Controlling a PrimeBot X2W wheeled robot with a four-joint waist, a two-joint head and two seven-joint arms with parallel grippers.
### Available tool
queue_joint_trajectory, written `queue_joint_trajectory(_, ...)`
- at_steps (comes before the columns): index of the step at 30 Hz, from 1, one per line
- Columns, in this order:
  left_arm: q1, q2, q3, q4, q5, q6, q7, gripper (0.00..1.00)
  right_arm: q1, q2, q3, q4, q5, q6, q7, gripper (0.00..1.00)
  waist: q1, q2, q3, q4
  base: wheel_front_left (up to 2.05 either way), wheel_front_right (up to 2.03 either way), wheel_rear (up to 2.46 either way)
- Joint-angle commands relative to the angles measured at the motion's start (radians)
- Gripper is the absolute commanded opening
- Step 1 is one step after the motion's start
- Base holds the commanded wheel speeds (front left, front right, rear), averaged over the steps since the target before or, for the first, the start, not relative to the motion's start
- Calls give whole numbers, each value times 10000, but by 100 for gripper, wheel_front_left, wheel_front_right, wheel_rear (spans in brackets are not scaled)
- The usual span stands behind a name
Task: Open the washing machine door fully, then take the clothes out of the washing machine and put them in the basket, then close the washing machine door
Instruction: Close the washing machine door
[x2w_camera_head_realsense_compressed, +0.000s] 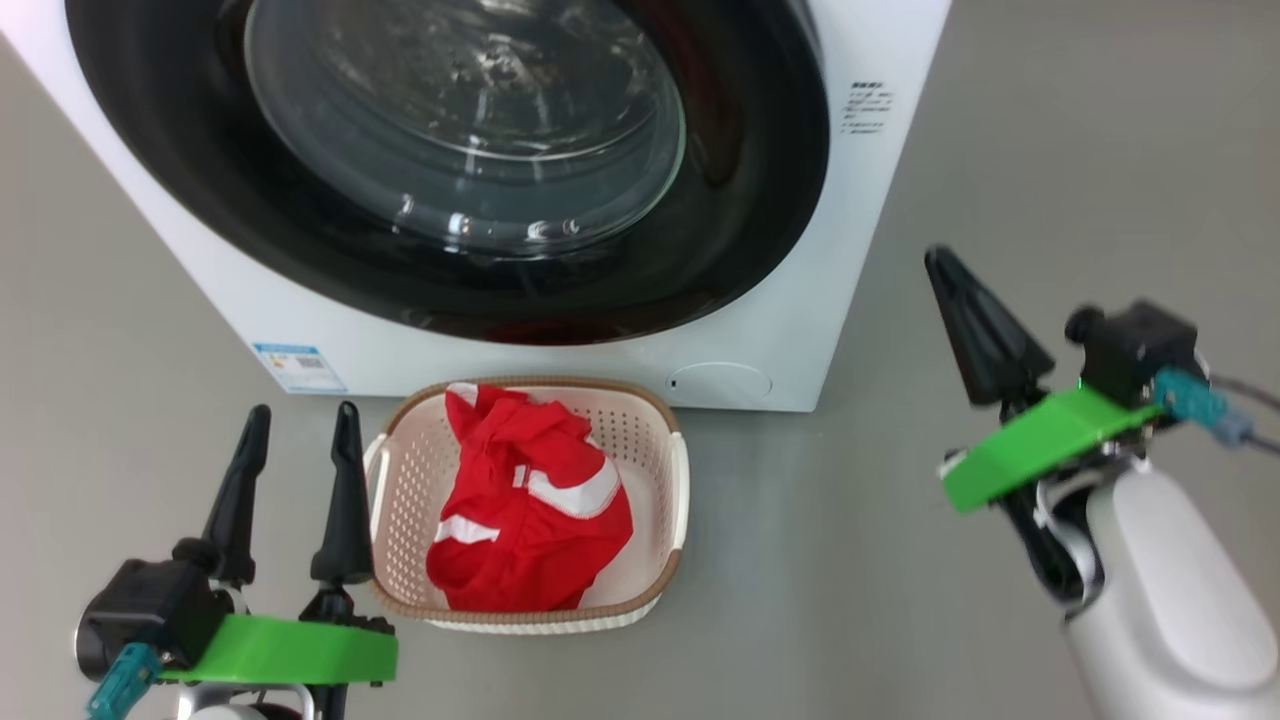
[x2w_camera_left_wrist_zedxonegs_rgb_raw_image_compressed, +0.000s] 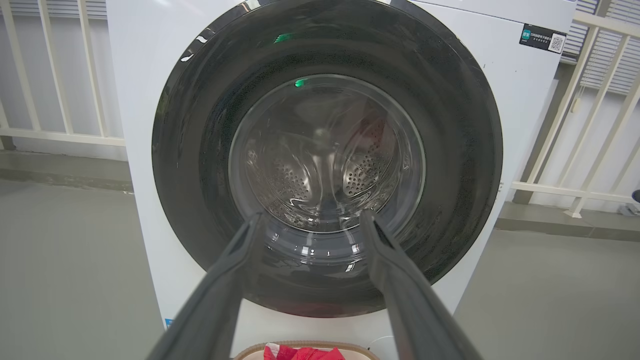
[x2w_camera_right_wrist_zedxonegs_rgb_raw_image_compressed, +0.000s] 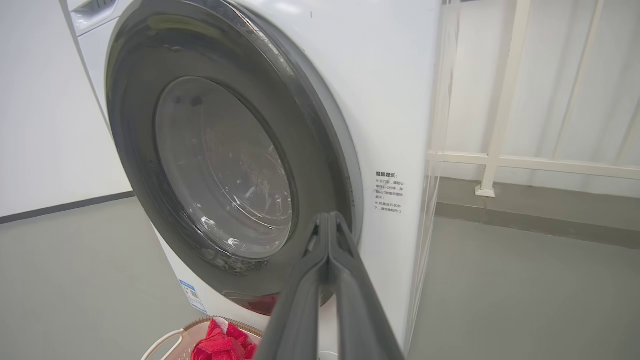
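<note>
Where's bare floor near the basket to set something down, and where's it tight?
Bare floor lies between basket and right gripper, and left of the machine beyond the left gripper. Tight: between basket and machine; clothes crowd the basket.

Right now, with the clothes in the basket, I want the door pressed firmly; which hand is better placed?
Probably right: the right hand, fingers shut, points at the door near its edge; the left hand is open, raised above basket height.

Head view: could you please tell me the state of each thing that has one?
Door: shut.
Clothes: heaped in the basket.
Basket: upright, holding them.
Left gripper: open, empty.
Right gripper: shut, empty.
</note>
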Motion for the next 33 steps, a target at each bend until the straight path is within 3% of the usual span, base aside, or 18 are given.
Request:
queue_joint_trajectory(1,-78,268,386,-316,107,102,71,100,437,266,-49,-563,-171,-25,96,0,0,0,-257,-230,0,0,0)
queue_joint_trajectory(10,348,350,399,-545,73,250,119,100,2715,1265,-1347,-2578,-946,-25,738,0,0,0,-559,-467,0,0,0)
queue_joint_trajectory(16,587,427,441,-673,52,339,132,100,3806,1570,-1720,-3541,-1104,-25,1018,22,0,0,-682,-601,0,0,0)
queue_joint_trajectory(18,661,452,438,-715,58,368,143,100,4049,1598,-1766,-3746,-1147,-25,1100,41,0,0,-739,-642,0,0,0)
queue_joint_trajectory(20,739,477,427,-757,67,395,165,100,4253,1612,-1820,-3923,-1163,-25,1171,52,0,0,-800,-668,0,0,0)
queue_joint_trajectory(21,780,488,427,-775,65,411,179,100,4346,1616,-1848,-3992,-1144,-25,1212,70,0,0,-835,-679,0,0,0)
queue_joint_trajectory(23,859,504,430,-804,60,446,195,100,4510,1620,-1893,-4123,-1067,-25,1261,96,0,0,-916,-697,0,0,0)
queue_joint_trajectory(24,896,510,428,-820,58,462,203,100,4581,1621,-1916,-4187,-1049,-25,1285,100,0,0,-946,-703,0,0,0)
queue_joint_trajectory(33,1197,577,460,-969,34,615,250,100,5093,1623,-2094,-4539,-864,-25,1448,100,0,0,-1210,-763,0,0,0)
